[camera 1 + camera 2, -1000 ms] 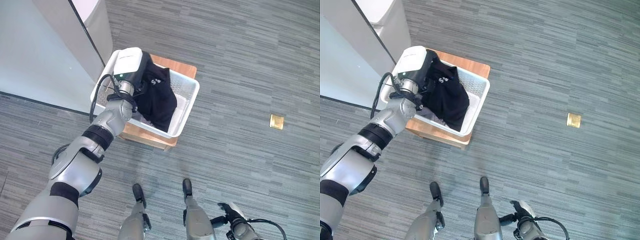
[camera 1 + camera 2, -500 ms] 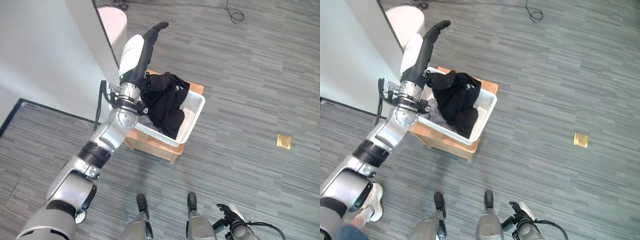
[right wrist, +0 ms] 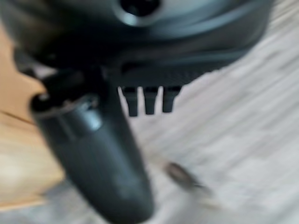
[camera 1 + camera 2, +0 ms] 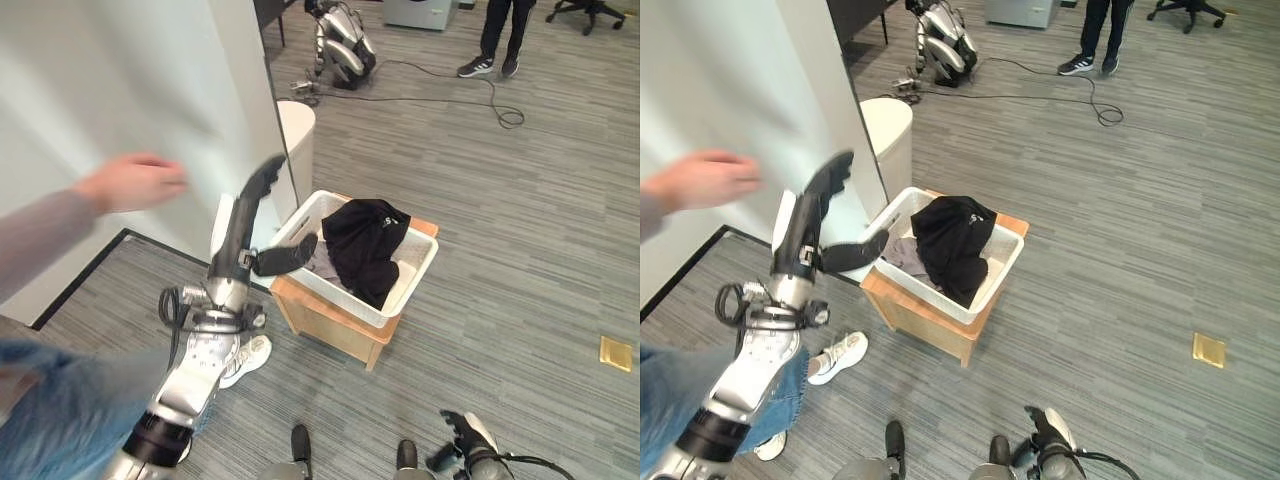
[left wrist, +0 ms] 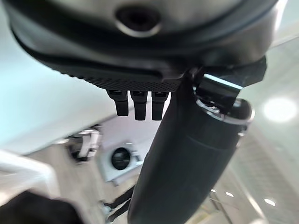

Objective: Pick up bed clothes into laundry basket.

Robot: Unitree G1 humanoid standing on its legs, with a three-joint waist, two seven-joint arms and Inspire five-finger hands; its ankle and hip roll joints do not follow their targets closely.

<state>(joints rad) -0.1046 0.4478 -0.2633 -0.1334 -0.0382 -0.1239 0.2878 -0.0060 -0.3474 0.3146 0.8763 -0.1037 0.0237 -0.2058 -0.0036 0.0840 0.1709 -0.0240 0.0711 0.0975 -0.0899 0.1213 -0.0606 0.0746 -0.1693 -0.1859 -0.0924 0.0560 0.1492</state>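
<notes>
In the basket [image 4: 415, 283] the soft, light black clothes [image 4: 365, 245] bunch easily; left robot hand [image 4: 262, 215] hangs released beside it

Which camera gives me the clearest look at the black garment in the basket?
The left eye view: the black garment lies draped over the white basket's rim. The right eye view shows the same. The left wrist view catches a dark corner.

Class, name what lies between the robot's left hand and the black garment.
The white rim of the basket; the left hand is outside it, the black garment inside, as the left eye view shows.
</notes>
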